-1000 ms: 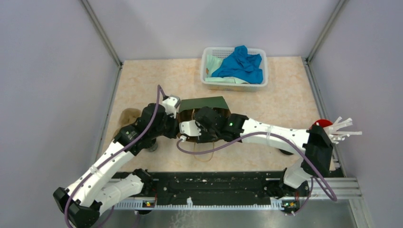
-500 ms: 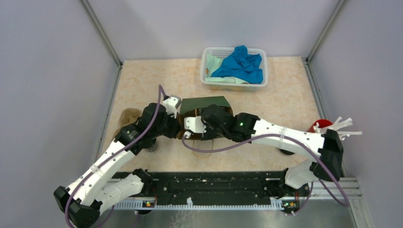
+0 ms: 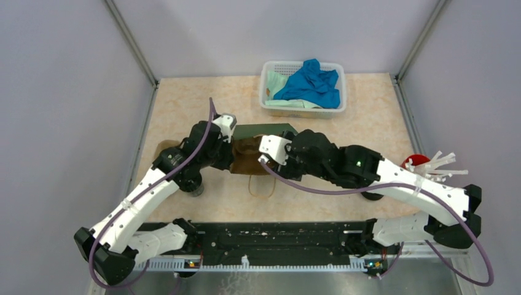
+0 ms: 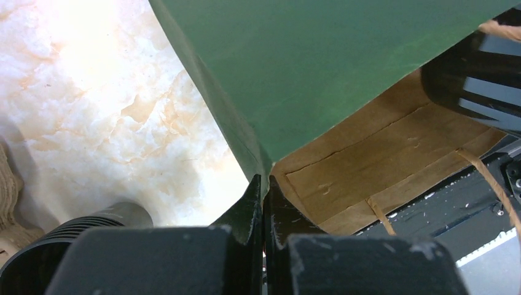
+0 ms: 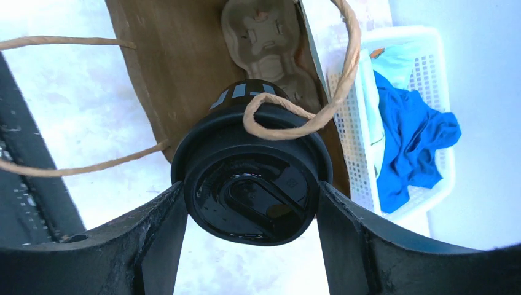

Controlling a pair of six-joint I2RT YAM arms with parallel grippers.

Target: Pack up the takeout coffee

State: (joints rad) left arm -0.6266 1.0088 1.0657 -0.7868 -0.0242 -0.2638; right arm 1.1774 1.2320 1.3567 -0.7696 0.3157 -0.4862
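Snagging hazard: twine handle [image 5: 295,130] lies looped over ridged lid of takeout coffee [image 5: 252,172]; pushing deeper could drag bag [image 4: 344,67] or tip cup. Right gripper [image 5: 250,192] spread wide, clamping cup by lid sides at bag mouth. Left gripper [image 4: 263,203] pinched tight on bag edge; thin paper could tear or slip free. Bag matte green outside, brown kraft inside; moulded pulp tray [image 5: 264,31] within. Lid glossy black, round.

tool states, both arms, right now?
left tool: shut, pinching the bag at its edge.
right tool: closed on a cup, gripping it at the lid.
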